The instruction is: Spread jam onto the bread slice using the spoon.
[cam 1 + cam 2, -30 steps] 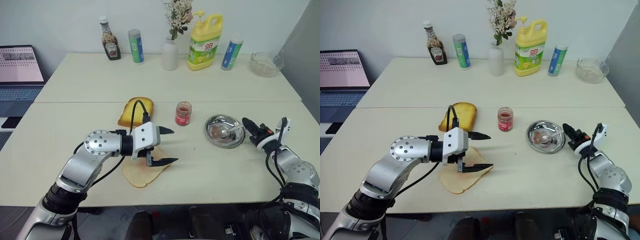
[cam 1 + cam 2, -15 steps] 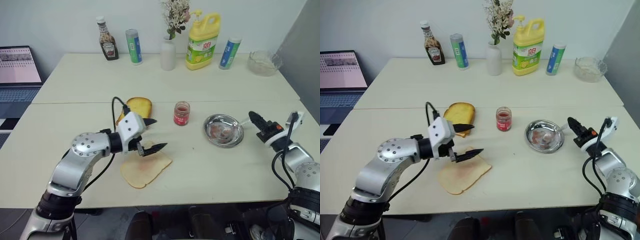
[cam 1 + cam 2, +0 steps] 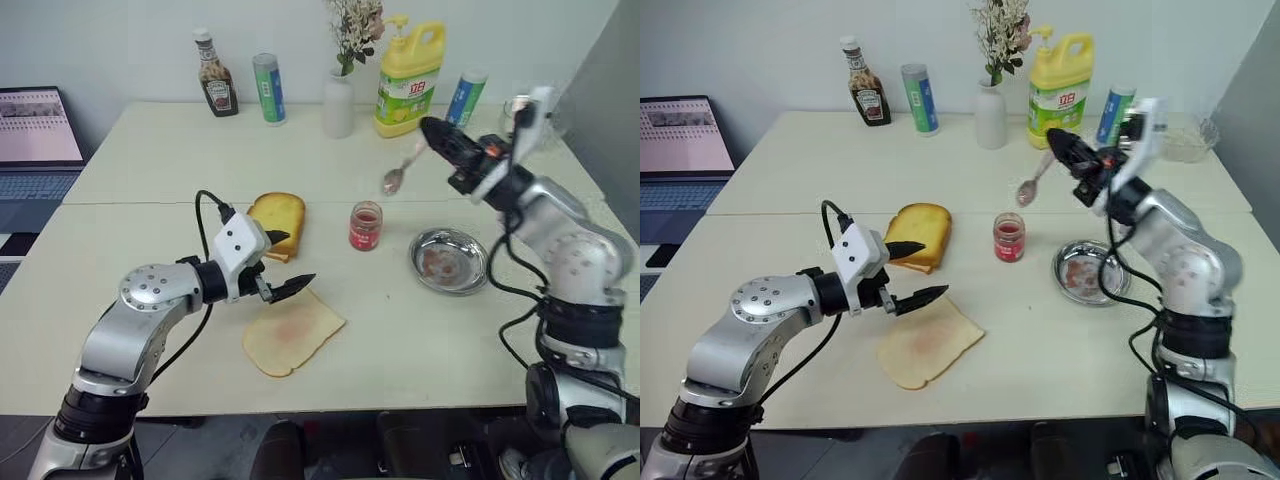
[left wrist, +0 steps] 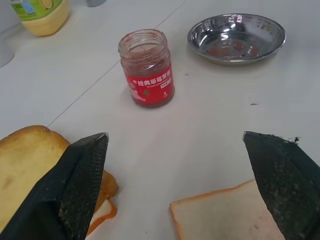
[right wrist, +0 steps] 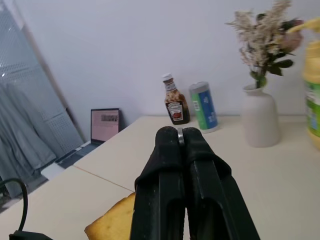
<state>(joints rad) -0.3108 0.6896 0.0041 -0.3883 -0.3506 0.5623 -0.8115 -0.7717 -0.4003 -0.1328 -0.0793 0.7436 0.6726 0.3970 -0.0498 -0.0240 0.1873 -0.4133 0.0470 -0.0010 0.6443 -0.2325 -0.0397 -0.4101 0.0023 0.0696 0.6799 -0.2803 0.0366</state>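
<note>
1. Small shiny silver metal spoon [image 3: 398, 174] is up in the air, pinched by its handle btwn the two black fingers [image 5: 180, 165] of the right gripper [image 3: 432, 131]; fingers pressed together on it. Bowl end hangs lower, above the counter [image 3: 180, 160] just behind the jam jar.
2. Jam: small short clear glass jar w/ red label, red jam inside [image 3: 365, 226], no lid, upright on the counter, btwn the toasted slice and the steel dish.
3. Pale cream-tan square bread slice w/ thin crust & pinkish smear at centre [image 3: 292, 332] lies flat near the front edge of the counter, nearer than the jar and to its left.
4. Left gripper [image 3: 286, 263] is well above the counter, near the far-left corner of the bread slice; fingers spread wide, nothing btwn them. One tip sits over the toasted slice's edge, the other over the bread's corner; neither touches.
5. Thicker golden-brown toasted slice [image 3: 273, 223] lies behind the bread slice, left of the jar.
6. Round steel dish w/ reddish smears [image 3: 449, 261] is right of the jar, apart from it.
7. Back row, left to right: dark ketchup bottle [image 3: 211, 75], green-blue can [image 3: 267, 89], white vase w/ dried flowers [image 3: 339, 103], yellow detergent jug [image 3: 408, 79], second green-blue can [image 3: 460, 98].
8. Open laptop [image 3: 38, 128] sits off the counter's left side.
</note>
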